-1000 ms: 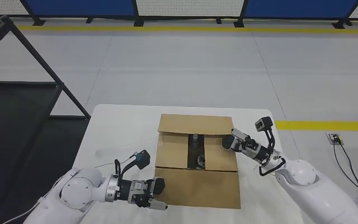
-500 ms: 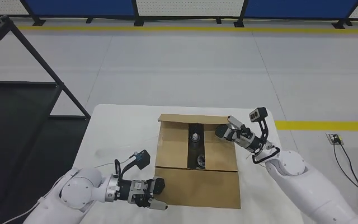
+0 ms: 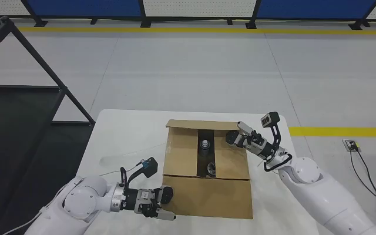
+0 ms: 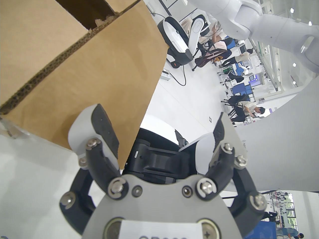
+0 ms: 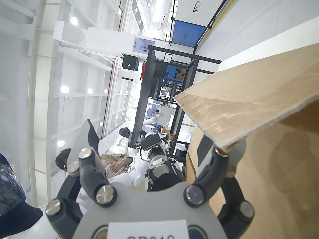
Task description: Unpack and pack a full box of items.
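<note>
Box [image 3: 181, 157] sits mid-worktop [image 3: 123, 135], top partly opened, dark bottles [image 3: 204, 147] upright in the gap down the middle. Right gripper [image 3: 232, 140] is at the far right corner of the box with fingers [image 5: 208, 148] spread, not clamping. The far flap [image 5: 249, 93] edge just rests across one finger, the other is out in free air. Left gripper [image 4: 160, 115] is low at the near left corner, fingers also spread. The corner of the near flap [image 4: 104, 70] sits between them, against one pad, no grip. My read: flap-opening stage, unpacking not yet started. To do it well, lift the far flap with the finger under its edge and swing it out past vertical so it doesn't drop back onto the bottles. Contact is right at the corner and could slip off, so go slow or close on the edge first. Left side should pinch the near flap to stop the box sliding or twisting on the smooth white worktop. Room: grey floor [image 3: 194, 70], yellow line [image 3: 329, 131], blue panels [image 3: 82, 7] along the far side, black frame [image 3: 56, 94] off the worktop's left.
</note>
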{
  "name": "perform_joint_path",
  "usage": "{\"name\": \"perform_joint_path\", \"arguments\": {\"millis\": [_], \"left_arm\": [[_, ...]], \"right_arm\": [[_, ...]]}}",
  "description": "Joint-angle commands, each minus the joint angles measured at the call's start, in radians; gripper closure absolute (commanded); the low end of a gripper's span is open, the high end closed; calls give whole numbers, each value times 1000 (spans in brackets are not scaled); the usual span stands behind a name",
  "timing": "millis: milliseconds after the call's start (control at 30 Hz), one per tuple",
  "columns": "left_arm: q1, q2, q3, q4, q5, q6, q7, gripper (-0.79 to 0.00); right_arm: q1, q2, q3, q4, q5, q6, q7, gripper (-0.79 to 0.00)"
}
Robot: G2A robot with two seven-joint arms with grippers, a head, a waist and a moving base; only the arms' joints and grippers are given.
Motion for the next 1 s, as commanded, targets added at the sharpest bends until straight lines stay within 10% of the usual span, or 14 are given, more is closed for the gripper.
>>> {"name": "perform_joint_path", "arguments": {"millis": [0,667,967], "left_arm": [[0,0,0,0,0,0,0,-785],[0,0,0,0,0,0,0,-785],[0,0,0,0,0,0,0,-785]], "right_arm": [[2,-11,4,-15,32,49,-63,-785],[207,-236,-120,310,-128,85,-475,-785],[210,-240,-122,317,-125,88,-471,-785]]}}
